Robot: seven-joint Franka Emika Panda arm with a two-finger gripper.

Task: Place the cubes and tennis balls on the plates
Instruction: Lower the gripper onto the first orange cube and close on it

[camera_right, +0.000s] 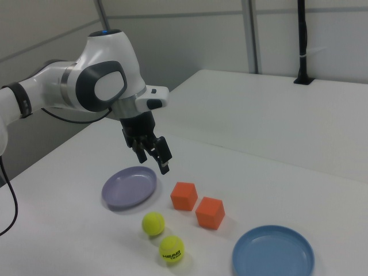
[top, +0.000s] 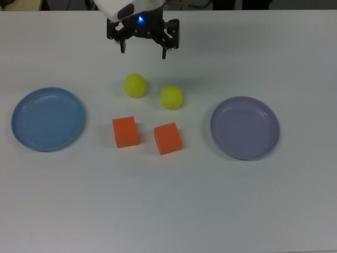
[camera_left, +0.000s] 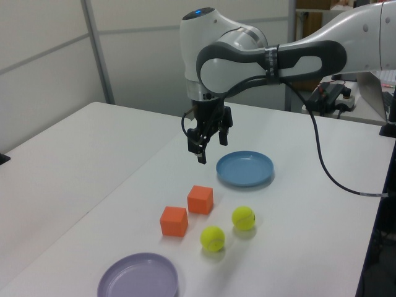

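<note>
White tabletop (top: 168, 211), grey wall panels behind. Reading the top view left to right: I see the light blue plate (top: 48, 119) at the far left with nothing on it. Next come the two tennis balls, the first tennis ball (top: 135, 85) and the second tennis ball (top: 171, 97), near each other but apart. Below them in the top view sit the two cubes, the first orange cube (top: 125, 132) and the second orange cube (top: 168, 138), close but not touching. The lavender-grey plate (top: 245, 127) sits at the far right, also bare. My gripper (top: 143, 51) hangs above the table beyond the balls, fingers spread apart, holding nothing.
</note>
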